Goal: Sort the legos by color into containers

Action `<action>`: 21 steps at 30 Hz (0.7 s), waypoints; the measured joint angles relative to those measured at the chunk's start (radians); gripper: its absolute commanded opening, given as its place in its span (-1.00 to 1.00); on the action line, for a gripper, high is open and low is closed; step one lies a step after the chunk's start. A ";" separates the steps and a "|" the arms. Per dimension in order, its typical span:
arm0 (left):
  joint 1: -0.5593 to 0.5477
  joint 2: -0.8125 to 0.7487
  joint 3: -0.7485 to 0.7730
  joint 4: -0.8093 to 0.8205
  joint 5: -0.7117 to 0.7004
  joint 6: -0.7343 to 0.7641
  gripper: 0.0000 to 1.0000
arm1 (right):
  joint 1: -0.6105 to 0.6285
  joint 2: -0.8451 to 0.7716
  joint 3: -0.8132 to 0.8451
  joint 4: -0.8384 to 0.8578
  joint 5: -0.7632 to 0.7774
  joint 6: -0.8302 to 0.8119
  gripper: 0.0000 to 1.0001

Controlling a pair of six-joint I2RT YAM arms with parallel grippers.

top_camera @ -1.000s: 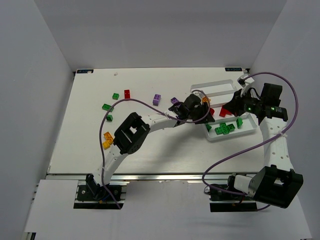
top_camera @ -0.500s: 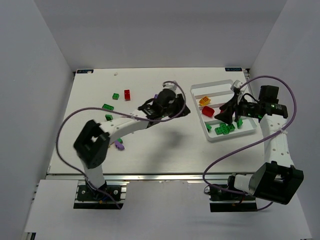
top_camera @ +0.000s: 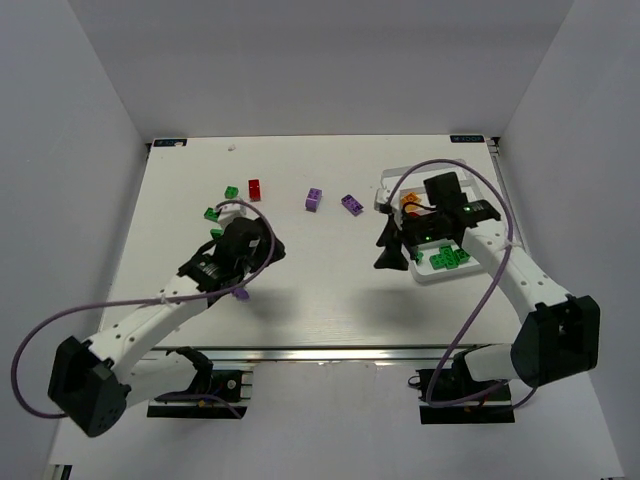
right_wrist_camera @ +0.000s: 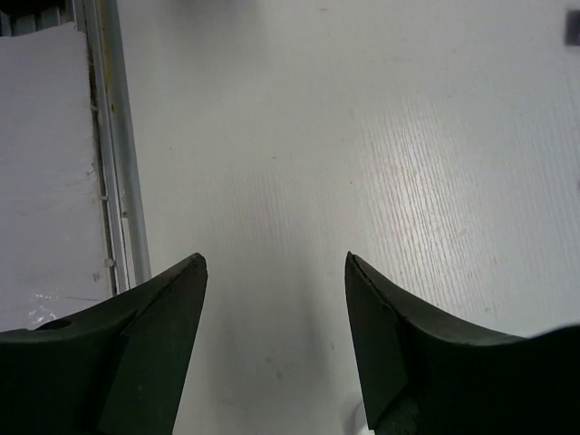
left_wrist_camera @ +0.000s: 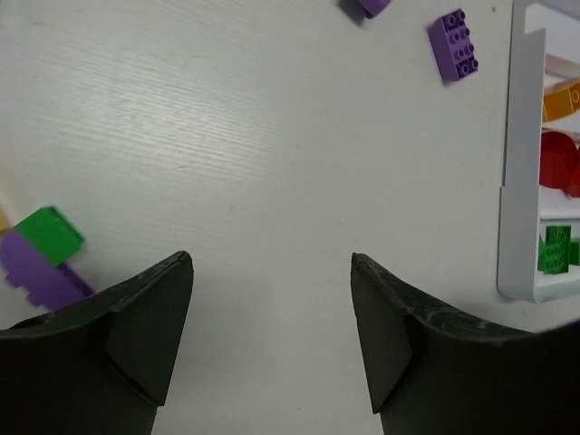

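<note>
Left end effector (left_wrist_camera: 272,263) released, empty, jaws wide, likely for next pick, over bench (left_wrist_camera: 227,136). Purple lego (left_wrist_camera: 453,43) ahead-right; green lego (left_wrist_camera: 50,234) beside left finger. Tray (left_wrist_camera: 506,181) far right, sorted colors inside. Right end effector (right_wrist_camera: 276,258) released, empty, off tray.

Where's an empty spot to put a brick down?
Free: the middle of the table, between left arm and right arm, nearer than the purple bricks. Crowded: the tray, and around the red brick and green bricks.

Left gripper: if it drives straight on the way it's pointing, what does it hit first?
Probably only bare table: the open left gripper has nothing ahead, and the purple bricks lie off right.
</note>
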 measured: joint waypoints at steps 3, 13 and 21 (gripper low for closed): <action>0.001 -0.093 -0.010 -0.110 -0.058 -0.051 0.52 | 0.051 0.068 0.039 0.003 0.030 0.002 0.37; 0.001 -0.165 -0.135 -0.402 -0.116 -0.246 0.53 | 0.133 0.152 0.114 0.041 0.083 0.016 0.40; 0.004 -0.010 -0.137 -0.407 -0.152 -0.251 0.50 | 0.135 0.151 0.114 0.055 0.107 0.029 0.42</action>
